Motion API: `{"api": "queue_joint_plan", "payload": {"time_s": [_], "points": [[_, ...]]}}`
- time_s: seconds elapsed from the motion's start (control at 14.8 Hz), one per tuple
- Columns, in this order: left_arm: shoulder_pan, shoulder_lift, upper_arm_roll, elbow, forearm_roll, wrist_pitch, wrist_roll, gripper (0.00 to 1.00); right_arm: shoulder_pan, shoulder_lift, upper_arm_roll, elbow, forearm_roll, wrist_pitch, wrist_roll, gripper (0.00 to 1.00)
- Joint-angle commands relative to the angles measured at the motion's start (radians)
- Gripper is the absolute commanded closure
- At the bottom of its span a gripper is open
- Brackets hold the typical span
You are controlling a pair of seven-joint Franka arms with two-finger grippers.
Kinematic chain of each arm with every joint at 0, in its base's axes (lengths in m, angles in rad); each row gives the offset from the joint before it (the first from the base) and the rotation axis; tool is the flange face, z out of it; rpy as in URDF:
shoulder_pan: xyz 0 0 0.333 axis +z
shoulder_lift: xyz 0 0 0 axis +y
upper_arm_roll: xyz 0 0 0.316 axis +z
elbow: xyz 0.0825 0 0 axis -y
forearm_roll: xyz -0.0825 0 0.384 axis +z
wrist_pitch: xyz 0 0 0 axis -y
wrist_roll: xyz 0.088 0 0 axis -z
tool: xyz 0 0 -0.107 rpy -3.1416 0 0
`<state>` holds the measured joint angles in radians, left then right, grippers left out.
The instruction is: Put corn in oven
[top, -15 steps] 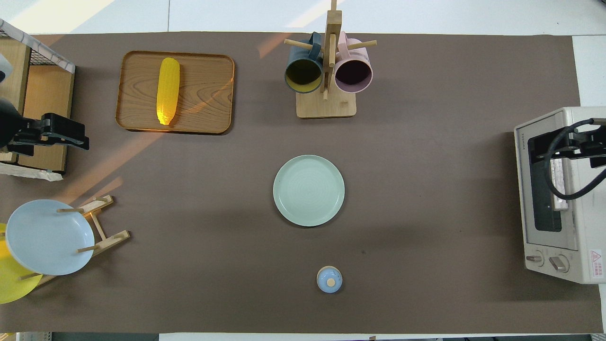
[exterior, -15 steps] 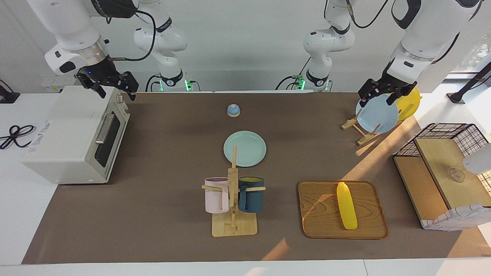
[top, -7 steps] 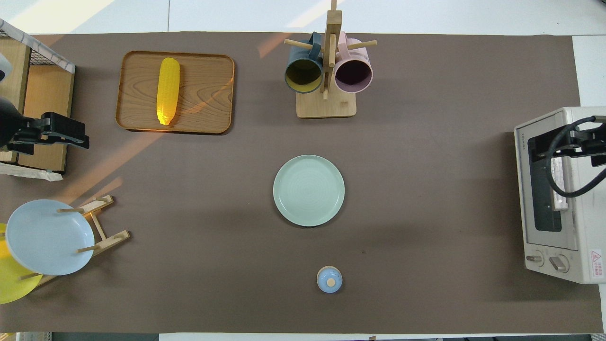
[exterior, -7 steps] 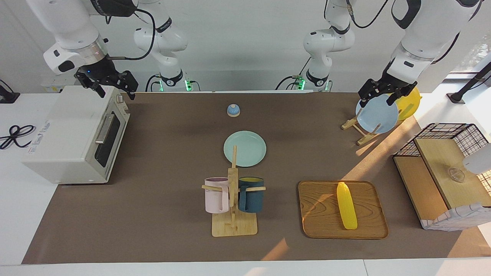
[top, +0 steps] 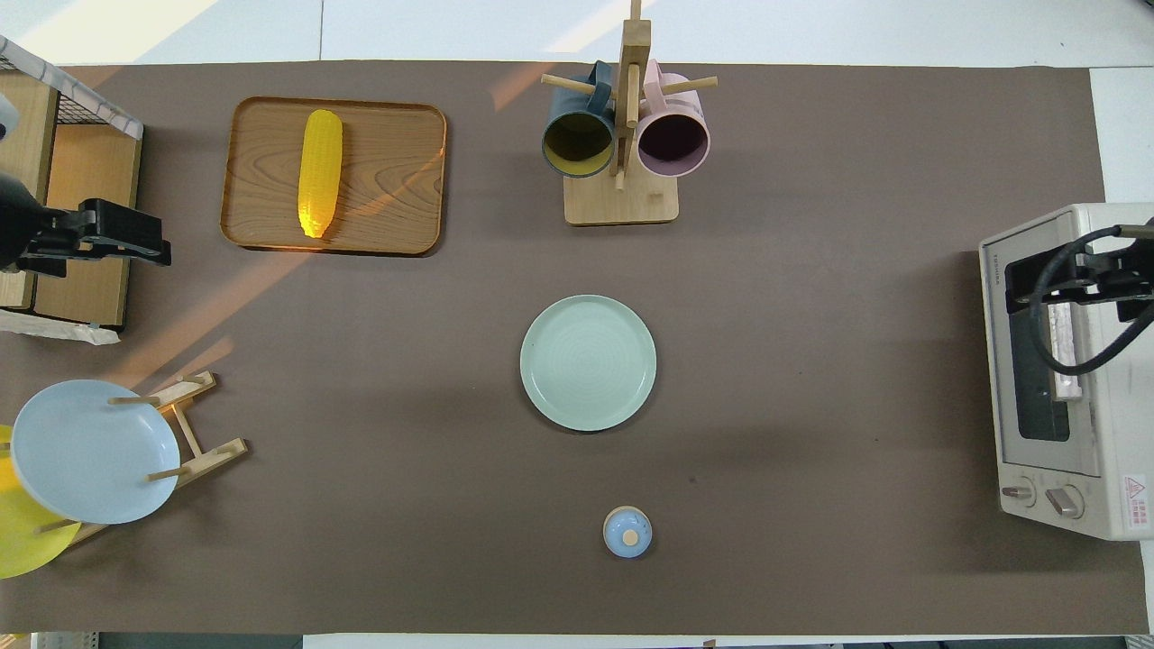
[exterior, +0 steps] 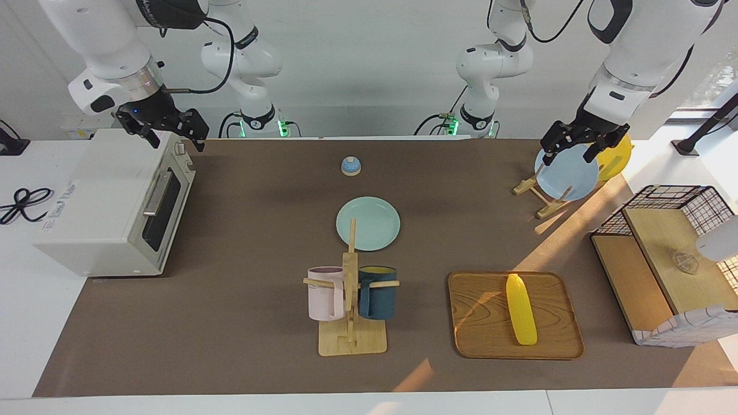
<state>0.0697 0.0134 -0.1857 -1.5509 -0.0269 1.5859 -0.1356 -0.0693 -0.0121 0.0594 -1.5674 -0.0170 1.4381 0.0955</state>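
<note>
Facing view — corn [exterior: 521, 309] on tray [exterior: 483, 340], oven [exterior: 109, 202] shut

The yellow plastic corn cob [exterior: 521, 309] lies on the rectangular wooden tray [exterior: 481, 334] toward the left arm's end; the boxy white toaster oven [exterior: 109, 202] stands at the right arm's end.

Round yellow plate [top: 20, 541], standing in the wooden rack, is cut off by the overhead view's edge and largely covered by the pale blue plate [top: 90, 451]. Boxy white toaster oven [top: 1064, 379] runs past that view's edge; its interior is hidden by the dark glass door. Black wire basket shelf [exterior: 680, 199] is cropped at the facing view's edge.
</note>
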Motion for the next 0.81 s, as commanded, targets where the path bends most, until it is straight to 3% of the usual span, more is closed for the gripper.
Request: {"api": "queue_joint_plan", "payload": {"time_s": [0.0,0.07,0.27,0.54,0.74], "points": [[-0.004,0.061,0.002,0.009,-0.018,0.057,0.007,0.00,-0.009,-0.040,0.000,-0.083,0.003,0.074,-0.030,0.75],[-0.004,0.106,0.000,0.026,-0.016,0.069,0.007,0.00,-0.014,-0.054,-0.001,-0.130,0.003,0.094,-0.037,1.00],[-0.010,0.204,-0.008,0.075,-0.010,0.098,0.008,0.00,-0.032,-0.120,-0.003,-0.308,-0.014,0.264,-0.102,1.00],[-0.037,0.371,-0.006,0.141,0.010,0.232,0.014,0.00,-0.046,-0.103,-0.003,-0.361,-0.127,0.300,-0.097,1.00],[-0.054,0.540,-0.006,0.268,0.062,0.269,0.109,0.00,-0.093,-0.066,-0.003,-0.399,-0.164,0.350,-0.065,1.00]]}}
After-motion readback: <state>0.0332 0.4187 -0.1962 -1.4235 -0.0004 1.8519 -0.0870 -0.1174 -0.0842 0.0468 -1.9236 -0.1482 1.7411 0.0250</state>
